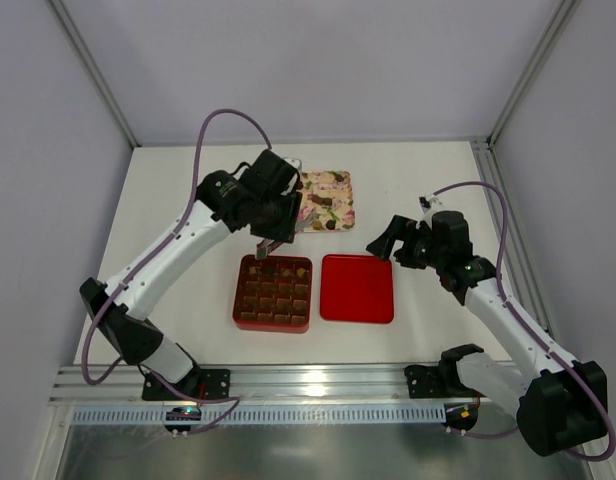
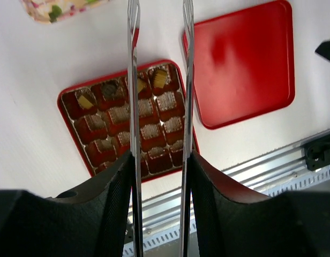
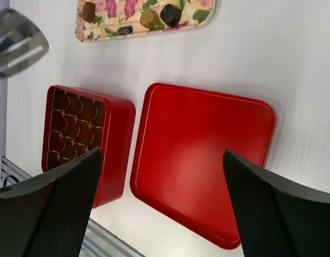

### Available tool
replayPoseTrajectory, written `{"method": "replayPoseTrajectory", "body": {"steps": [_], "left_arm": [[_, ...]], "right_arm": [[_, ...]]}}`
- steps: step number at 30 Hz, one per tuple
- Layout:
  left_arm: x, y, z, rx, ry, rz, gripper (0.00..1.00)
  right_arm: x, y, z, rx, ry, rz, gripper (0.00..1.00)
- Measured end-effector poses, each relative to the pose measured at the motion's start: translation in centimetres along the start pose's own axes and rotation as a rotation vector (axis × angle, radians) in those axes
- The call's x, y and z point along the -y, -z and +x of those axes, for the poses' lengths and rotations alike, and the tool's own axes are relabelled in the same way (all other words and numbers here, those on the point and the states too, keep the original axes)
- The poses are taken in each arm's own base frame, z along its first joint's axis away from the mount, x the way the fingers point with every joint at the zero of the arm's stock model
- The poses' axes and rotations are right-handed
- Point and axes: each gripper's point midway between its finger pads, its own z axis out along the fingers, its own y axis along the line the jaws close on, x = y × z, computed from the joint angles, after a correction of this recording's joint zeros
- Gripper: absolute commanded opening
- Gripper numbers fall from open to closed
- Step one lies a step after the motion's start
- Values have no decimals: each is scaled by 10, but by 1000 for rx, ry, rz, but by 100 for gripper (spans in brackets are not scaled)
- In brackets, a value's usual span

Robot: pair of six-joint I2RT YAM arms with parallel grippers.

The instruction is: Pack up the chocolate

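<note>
Right now your left gripper (image 1: 272, 246) hangs over the far edge of the red box (image 1: 272, 326). Its two long thin metal blades (image 2: 133, 80) stand a narrow way apart, and you can see nothing caught between them. Their tips run off the top of the left wrist view, so you cannot check the very ends.

Your right gripper (image 3: 160, 198) is spread wide, with nothing in it, above the flat red lid (image 1: 357, 288). That lid lies just beside the box on the white table (image 1: 438, 170).

As for the chocolate (image 3: 149, 18), several pieces sit on the floral tray (image 3: 103, 24), beyond the box. A few more pieces (image 2: 159, 78) lie in the far row of the box's cells. The nearer rows show only ribbed brown cups.
</note>
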Motion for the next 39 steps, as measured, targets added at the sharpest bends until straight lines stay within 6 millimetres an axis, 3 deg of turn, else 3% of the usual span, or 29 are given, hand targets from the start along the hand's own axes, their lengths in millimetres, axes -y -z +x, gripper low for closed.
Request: {"method": "replayPoseTrajectory", "body": {"steps": [4, 10, 17, 23, 39], "left_arm": [[-4, -15, -29, 19, 19, -23, 45], [-18, -68, -63, -12, 33, -79, 46], [-31, -118, -74, -71, 30, -116, 46], [-25, -139, -86, -63, 35, -97, 47], [-21, -187, -89, -81, 69, -105, 47]], "right_arm": [[0, 0, 2, -10, 0, 0, 93], [2, 2, 6, -28, 8, 4, 93], [2, 3, 6, -31, 27, 6, 93], [3, 4, 7, -39, 40, 10, 93], [1, 4, 3, -42, 65, 11, 93]]}}
